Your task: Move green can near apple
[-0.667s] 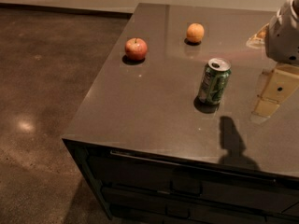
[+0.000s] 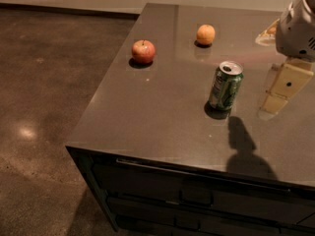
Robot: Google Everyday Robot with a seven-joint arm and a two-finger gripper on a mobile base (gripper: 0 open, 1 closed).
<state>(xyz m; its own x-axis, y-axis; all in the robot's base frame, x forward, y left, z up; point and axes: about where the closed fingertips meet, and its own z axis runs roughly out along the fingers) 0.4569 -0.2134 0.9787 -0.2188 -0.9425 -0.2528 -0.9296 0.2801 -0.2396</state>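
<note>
The green can (image 2: 225, 85) stands upright on the dark countertop (image 2: 162, 117), right of centre, with its silver top open. The red apple (image 2: 143, 51) with yellowish patches sits at the far left of the counter, well apart from the can. My gripper (image 2: 281, 88), cream coloured under a white wrist housing, hangs over the counter to the right of the can, about a can's width away and not touching it. It holds nothing that I can see.
A plain orange fruit (image 2: 205, 34) sits at the back of the counter, between apple and can. The pale shape at the back right, partly behind the arm, is my gripper's other finger. The counter's left and front edges drop to a concrete floor; drawers are below.
My gripper has edged slightly left toward the can. The can, the apple and the orange fruit have not moved.
</note>
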